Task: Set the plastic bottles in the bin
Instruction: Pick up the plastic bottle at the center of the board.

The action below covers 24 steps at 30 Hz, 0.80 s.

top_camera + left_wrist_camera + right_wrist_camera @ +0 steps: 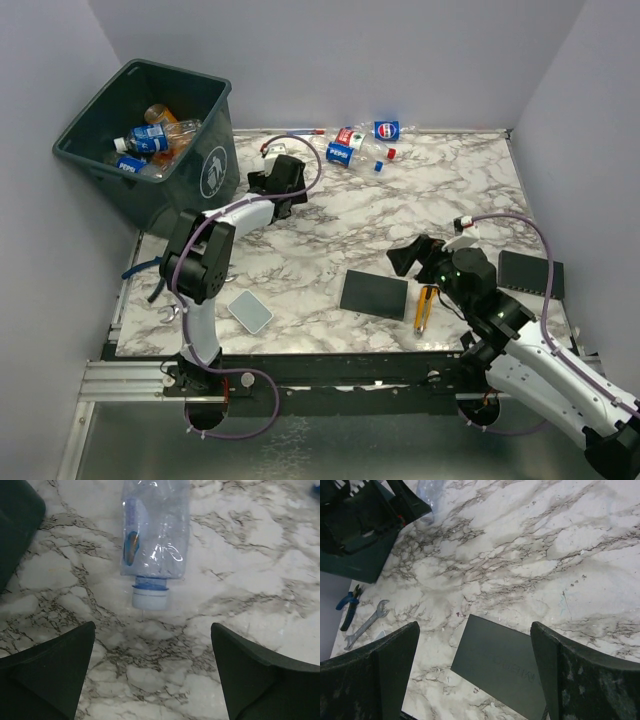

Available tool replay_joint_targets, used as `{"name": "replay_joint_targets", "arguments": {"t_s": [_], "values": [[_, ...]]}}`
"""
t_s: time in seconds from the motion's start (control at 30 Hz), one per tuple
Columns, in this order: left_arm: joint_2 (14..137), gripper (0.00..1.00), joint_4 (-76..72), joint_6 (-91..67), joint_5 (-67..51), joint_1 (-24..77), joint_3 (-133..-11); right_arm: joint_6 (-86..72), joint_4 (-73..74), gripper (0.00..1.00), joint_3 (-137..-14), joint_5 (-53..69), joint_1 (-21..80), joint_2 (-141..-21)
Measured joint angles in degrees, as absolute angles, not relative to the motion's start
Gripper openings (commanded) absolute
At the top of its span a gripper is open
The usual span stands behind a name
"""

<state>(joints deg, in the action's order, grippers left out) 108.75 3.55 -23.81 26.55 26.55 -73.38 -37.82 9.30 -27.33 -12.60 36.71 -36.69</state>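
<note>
Left pincer (152, 626), jaws apart, hangs above a crushed clear bottle (156, 530) on the bench (260, 580). Light, springy and slick, it likely grips best across the flattened body.

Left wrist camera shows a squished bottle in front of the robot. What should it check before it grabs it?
1. Left jaws open: ok, spread wide apart.
2. Bottle lined up: ok, it lies ahead, roughly centred, with its pale cap toward the camera.
3. Jaws around the bottle: not ok, only bare table lies between them.
4. Bin has room: ok, the bottles inside sit below its rim.
5. Right jaws out of the way: ok, open near a grey pad, far from this bottle.
</note>
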Motion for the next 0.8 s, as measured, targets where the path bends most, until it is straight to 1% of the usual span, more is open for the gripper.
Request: {"name": "replay_joint_targets", "arguments": {"t_s": [0.1,0.27,0.37,0.53,0.6,0.8], "values": [[113.14,0.87,4.54,-25.45,25.36,23.51,-75.57,-37.95,9.39,0.96,-27.24,-12.82,36.71,-35.75],[117.3,0.8,4.89,-26.79,22.98,22.17,-79.22,-37.95,9.52,0.96,-27.14,-12.99,36.71,-35.57],[118.93,0.71,4.84,-26.96,21.87,22.06,-80.31,-37.98,9.52,0.96,-27.09,-13.02,36.71,-35.59],[120.77,0.52,4.78,-26.2,21.41,22.09,-80.99,-37.95,9.65,0.96,-27.09,-13.08,36.71,-35.59],[120.79,0.47,4.8,-25.78,21.32,22.09,-81.01,-37.95,10.0,0.96,-27.09,-13.23,36.71,-35.55],[121.12,0.37,4.36,-24.34,21.45,22.06,-81.12,-38.11,11.44,0.96,-27.11,-13.5,36.71,-34.35]]}}
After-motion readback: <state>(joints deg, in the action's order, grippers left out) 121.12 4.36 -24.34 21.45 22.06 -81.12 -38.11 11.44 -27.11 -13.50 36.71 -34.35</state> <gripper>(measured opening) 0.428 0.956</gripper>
